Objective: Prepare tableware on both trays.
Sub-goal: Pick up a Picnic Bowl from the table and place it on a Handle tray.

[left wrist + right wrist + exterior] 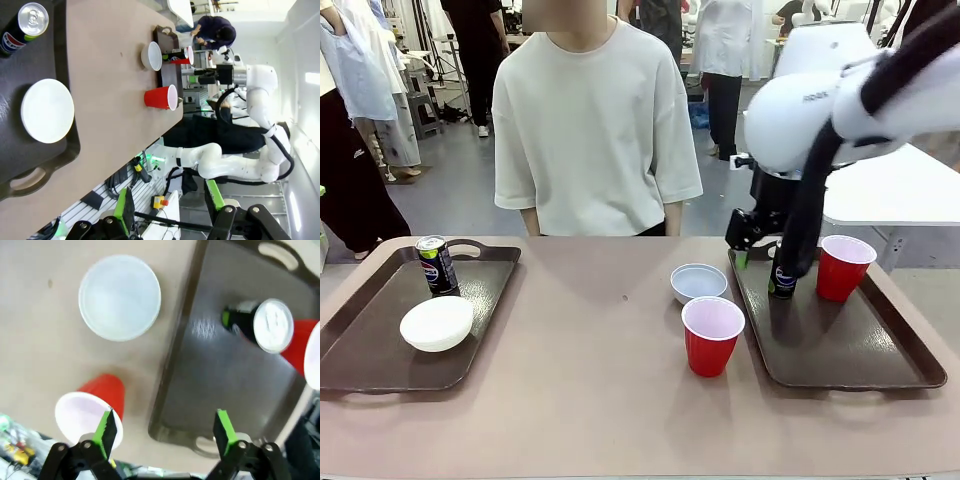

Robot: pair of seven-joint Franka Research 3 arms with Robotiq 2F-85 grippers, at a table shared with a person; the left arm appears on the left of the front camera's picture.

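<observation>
The left tray [370,345] holds a Pepsi can [437,265] and a white bowl [437,323]. On the right tray [850,350] stand a second can [782,280] and a red cup [844,267]. Between the trays, on the tabletop, sit another white bowl [699,282] and a red cup [712,335]. My right gripper [748,250] hovers over the right tray's far left corner, open and empty [165,430], with the can [267,325], the bowl [120,296] and the table cup [92,410] below it. My left gripper [169,205] is open and empty, well away from the left tray [20,65].
A person in a white T-shirt [590,130] stands at the far edge of the table, hands out of sight. The tabletop [590,400] between the trays is bare toward the front. A white table [900,190] stands behind on the right.
</observation>
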